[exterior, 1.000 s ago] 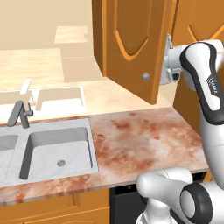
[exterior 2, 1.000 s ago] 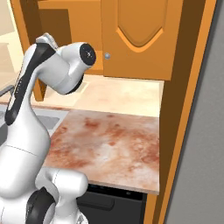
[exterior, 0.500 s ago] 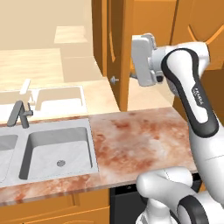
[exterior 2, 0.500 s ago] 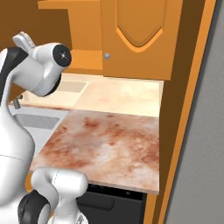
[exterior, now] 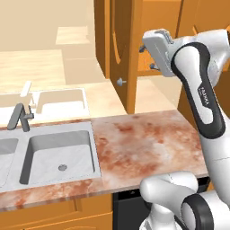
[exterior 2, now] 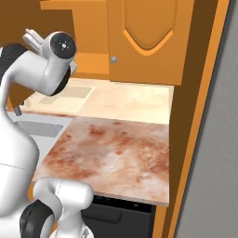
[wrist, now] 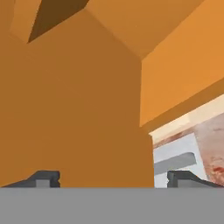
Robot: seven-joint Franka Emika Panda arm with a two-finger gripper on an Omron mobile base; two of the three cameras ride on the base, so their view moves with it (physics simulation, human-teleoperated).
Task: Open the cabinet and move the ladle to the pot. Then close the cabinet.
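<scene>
Orange cabinet (exterior: 120, 54) door ajar, sink (exterior: 58, 155) left

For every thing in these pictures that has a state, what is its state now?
cabinet left door: swung open, edge toward the camera
cabinet right door: shut
gripper: open, holding nothing
sink: empty, no water in it
faucet: no water running

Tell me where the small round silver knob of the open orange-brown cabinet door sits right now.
In the left base view, the small round silver knob sits low on the open cabinet door, above the marbled counter, left of the raised gripper.
</scene>
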